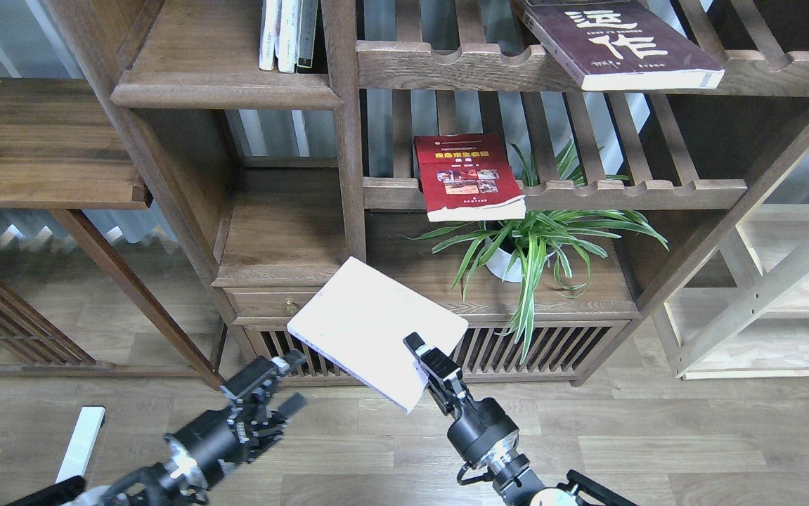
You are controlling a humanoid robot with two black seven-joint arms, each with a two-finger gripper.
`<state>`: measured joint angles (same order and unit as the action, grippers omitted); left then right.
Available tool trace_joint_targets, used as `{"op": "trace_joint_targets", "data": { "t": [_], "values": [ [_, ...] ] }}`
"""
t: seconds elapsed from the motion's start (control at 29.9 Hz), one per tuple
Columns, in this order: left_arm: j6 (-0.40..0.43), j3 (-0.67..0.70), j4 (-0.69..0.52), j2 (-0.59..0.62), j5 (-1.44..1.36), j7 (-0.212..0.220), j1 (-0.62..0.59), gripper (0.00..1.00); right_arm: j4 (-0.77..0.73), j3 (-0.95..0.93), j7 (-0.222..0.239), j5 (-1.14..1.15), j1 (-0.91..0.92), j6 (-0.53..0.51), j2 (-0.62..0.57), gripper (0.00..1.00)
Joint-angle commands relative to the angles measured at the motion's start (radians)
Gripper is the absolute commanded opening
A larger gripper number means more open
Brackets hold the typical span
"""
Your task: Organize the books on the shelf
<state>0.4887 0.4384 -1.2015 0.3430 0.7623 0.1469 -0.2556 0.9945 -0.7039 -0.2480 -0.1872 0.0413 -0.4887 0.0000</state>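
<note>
My right gripper [424, 365] is shut on the near right corner of the pale lavender-white book [372, 327] and holds it flat and tilted in the air in front of the cabinet. My left gripper [285, 383] is open and empty, just left of and below the book. The red book [466, 176] lies on a slatted rack, overhanging its front rail. The dark maroon book [615, 42] lies on the upper slatted rack. The solid plank shelf [225, 70] with the moulded lip is at the upper left, with several upright books [288, 35] at its right end.
A potted spider plant [531, 242] stands on the cabinet top under the red book. A lower plank compartment [285, 232] sits above a small drawer [290, 303]. A pale wooden unit [777, 295] stands at the right. Dark shelving [39, 140] is at the left.
</note>
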Motion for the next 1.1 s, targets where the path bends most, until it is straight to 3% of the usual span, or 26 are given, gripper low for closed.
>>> {"op": "trace_joint_targets", "data": {
  "t": [0.0,0.77,0.97,1.07],
  "values": [
    [0.0,-0.001,0.046,-0.047,-0.001,0.002,-0.016,0.98,-0.001,0.003,0.0,0.0,0.0,0.0,0.0,0.04],
    [0.0,-0.001,0.085,-0.096,-0.008,0.01,-0.039,0.96,-0.001,0.049,0.001,0.002,-0.009,0.0,0.0,0.04],
    [0.0,-0.01,0.085,-0.105,-0.008,0.011,-0.039,0.84,0.001,0.058,0.0,0.003,-0.015,0.0,0.0,0.04],
    [0.0,-0.01,0.082,-0.105,-0.008,0.013,-0.037,0.67,0.003,0.058,-0.002,0.005,-0.02,0.0,0.0,0.04]
  ]
}}
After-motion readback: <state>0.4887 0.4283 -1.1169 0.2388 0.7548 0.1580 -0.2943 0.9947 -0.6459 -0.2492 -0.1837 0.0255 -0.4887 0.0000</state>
